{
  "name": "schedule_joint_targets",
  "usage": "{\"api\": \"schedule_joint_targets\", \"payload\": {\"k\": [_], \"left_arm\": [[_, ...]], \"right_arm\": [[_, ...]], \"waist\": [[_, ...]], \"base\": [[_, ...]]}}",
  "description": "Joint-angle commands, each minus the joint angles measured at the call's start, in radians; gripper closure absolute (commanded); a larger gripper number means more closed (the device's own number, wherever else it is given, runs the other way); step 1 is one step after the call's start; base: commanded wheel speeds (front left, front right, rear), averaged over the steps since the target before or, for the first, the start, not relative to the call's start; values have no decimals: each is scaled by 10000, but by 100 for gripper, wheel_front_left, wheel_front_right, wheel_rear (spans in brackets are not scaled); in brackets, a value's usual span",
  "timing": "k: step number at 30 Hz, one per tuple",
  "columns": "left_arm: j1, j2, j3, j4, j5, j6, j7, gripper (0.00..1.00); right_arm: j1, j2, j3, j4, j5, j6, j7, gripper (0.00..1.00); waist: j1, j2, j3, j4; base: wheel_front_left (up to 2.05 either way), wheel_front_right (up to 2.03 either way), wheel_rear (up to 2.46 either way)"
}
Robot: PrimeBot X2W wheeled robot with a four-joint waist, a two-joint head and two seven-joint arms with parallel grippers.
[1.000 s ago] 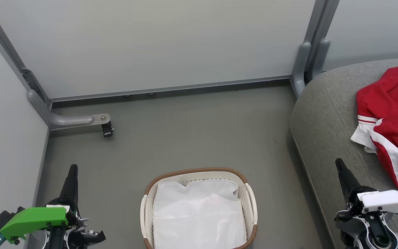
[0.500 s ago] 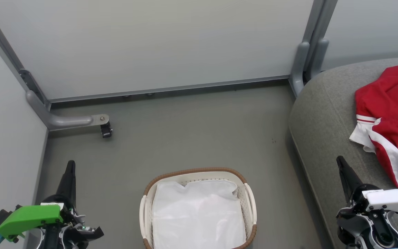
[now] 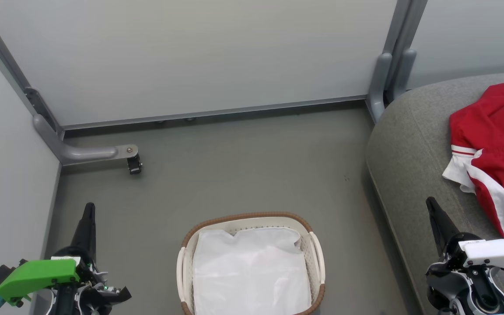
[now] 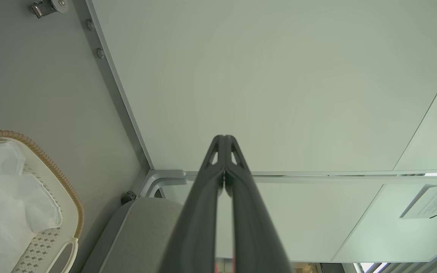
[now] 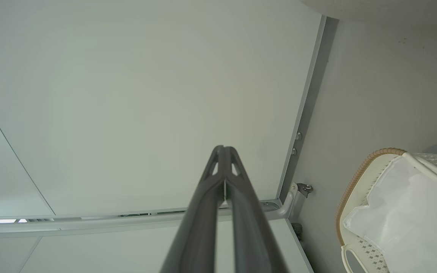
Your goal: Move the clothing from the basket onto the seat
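The red clothing (image 3: 495,153) with white trim lies crumpled on the grey seat (image 3: 414,144) at the right of the head view. On the floor at bottom centre stands the white basket (image 3: 252,267) with its brown woven rim, and inside it lies the white liner cloth (image 3: 252,273). My left gripper (image 3: 89,209) is shut and holds nothing, left of the basket above the floor. Over the seat's front edge my right gripper (image 3: 429,202) is shut too, also holding nothing. The wrist views show the left gripper's tips (image 4: 224,138) and the right gripper's tips (image 5: 224,148) pressed together, pointing at the pale wall panels.
Pale partition panels (image 3: 190,57) close off the back and left. A grey panel foot with a small black caster (image 3: 134,165) juts onto the floor at left. Another grey post (image 3: 385,83) stands by the seat's back corner. Grey floor (image 3: 243,166) stretches between basket and wall.
Both grippers have risen slightly in the head view compared with a second ago, and the whole picture has shifted a little left. Over the last half second nothing has moved.
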Motion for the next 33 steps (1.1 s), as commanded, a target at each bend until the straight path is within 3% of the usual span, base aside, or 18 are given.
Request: {"api": "schedule_joint_targets", "payload": {"k": [1, 33], "left_arm": [[-97, 38, 32, -4, -9, -38, 23, 100], [-99, 26, 42, -4, 8, -38, 38, 100]], "right_arm": [[-68, -59, -17, -43, 37, 0, 31, 100], [-65, -59, -16, -42, 38, 0, 32, 100]], "waist": [[0, -1, 0, 0], [0, -1, 0, 0]], "base": [[0, 0, 0], [0, 0, 0]]}}
